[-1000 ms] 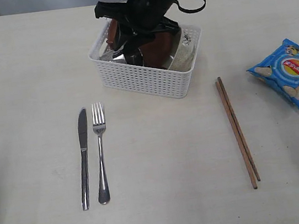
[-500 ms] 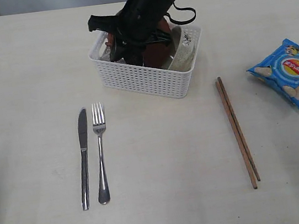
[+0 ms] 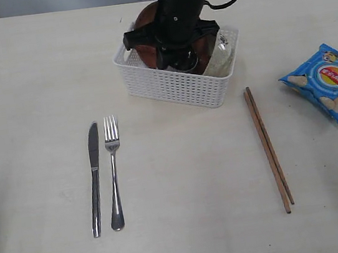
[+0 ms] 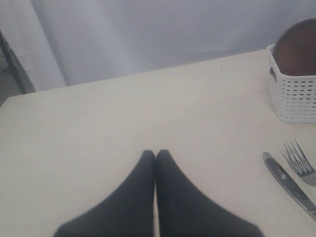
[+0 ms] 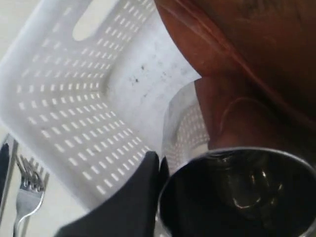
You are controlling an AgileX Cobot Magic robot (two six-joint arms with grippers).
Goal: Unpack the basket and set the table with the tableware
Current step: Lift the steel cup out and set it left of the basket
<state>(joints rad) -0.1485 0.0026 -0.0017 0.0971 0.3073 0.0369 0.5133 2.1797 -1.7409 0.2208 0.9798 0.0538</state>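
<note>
The white basket (image 3: 176, 88) stands at the back middle of the table (image 3: 183, 181). My right gripper (image 3: 175, 59) reaches down into it and is shut on the rim of the steel cup (image 5: 183, 123), one finger (image 5: 140, 187) outside the wall and the other inside. Behind the cup leans the reddish-brown plate (image 5: 247, 59), and a pale bowl (image 3: 220, 62) sits at the basket's right end. The knife (image 3: 94, 178) and fork (image 3: 114, 172) lie side by side front left. The chopsticks (image 3: 268, 148) lie to the right. My left gripper (image 4: 156, 154) hovers shut and empty over bare table.
A blue chip bag (image 3: 326, 81) lies at the right edge. From the left wrist view the basket (image 4: 294, 96), knife (image 4: 289, 185) and fork (image 4: 298, 163) sit off to one side.
The right gripper has closed on the cup's rim inside the basket. The basket has slid a little to the right with the arm.
</note>
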